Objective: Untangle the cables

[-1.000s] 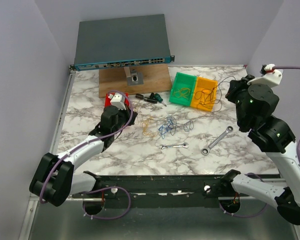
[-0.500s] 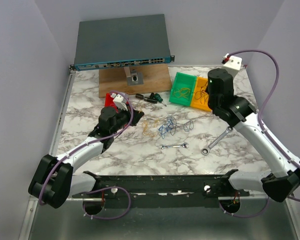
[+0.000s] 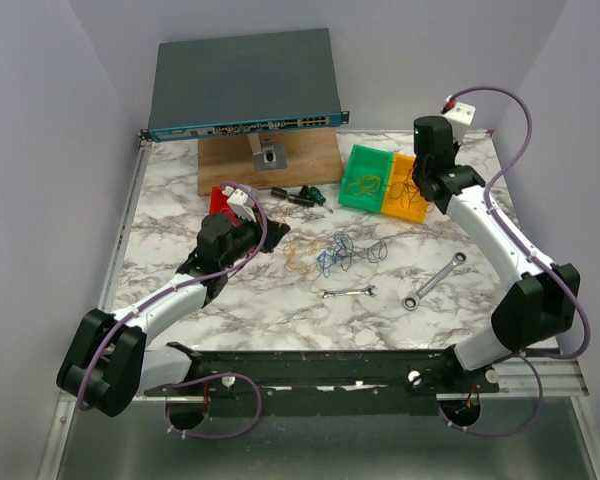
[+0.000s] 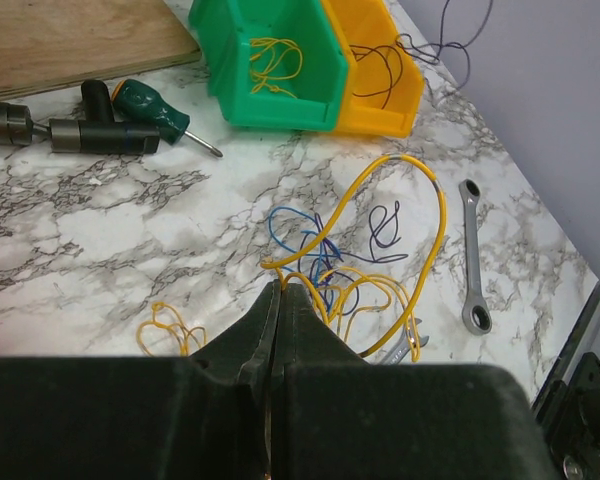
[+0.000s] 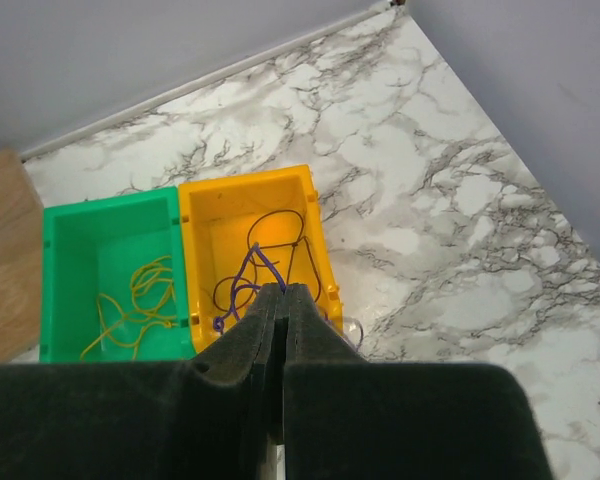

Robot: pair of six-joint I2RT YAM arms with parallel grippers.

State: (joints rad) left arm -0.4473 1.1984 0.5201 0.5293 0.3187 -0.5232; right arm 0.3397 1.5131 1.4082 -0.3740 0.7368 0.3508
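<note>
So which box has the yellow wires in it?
The green box, right beside the orange box. Thin yellow wires lie in the green one; the orange one holds dark wires instead.

marbled white-and-grey table (image 3: 280, 312), green bin (image 3: 363, 203), orange bin (image 3: 404, 212), cables (image 3: 332, 252) in blue, yellow and black.

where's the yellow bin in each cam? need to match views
Top external: yellow bin upper right.
Left wrist: yellow bin top, right of centre.
Right wrist: yellow bin centre frame.
Shared landmark: green bin, against its left side in every view.
</note>
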